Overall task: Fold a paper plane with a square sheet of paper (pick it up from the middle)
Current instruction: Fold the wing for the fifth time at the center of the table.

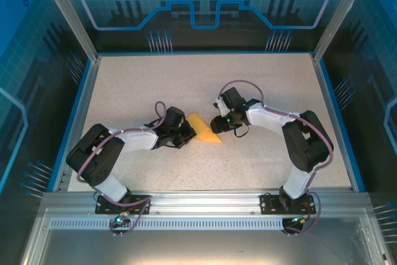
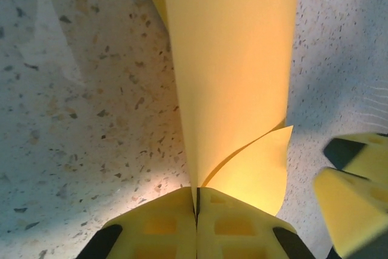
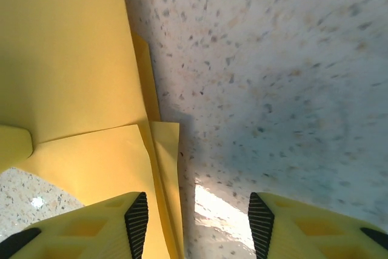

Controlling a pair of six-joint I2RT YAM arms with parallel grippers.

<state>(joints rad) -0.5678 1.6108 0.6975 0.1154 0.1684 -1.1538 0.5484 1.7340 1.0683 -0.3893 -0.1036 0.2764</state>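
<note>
The paper [image 1: 205, 130] lies mid-bench [image 1: 267, 85] between the two arms, already folded into a tapering, layered shape, so the job looks to be partway through the plane's folds, not at the pickup. The left jaws are pressed together on one end of it, pinching a raised fold that rises away from them in the left wrist view [image 2: 230, 71]. The right jaws stand apart at the other end, one finger beside the stacked edges [image 3: 79, 89], nothing between them. The next move probably calls for the right jaws to take or press a flap squarely while the left's pinch steadies the thin paper.
</note>
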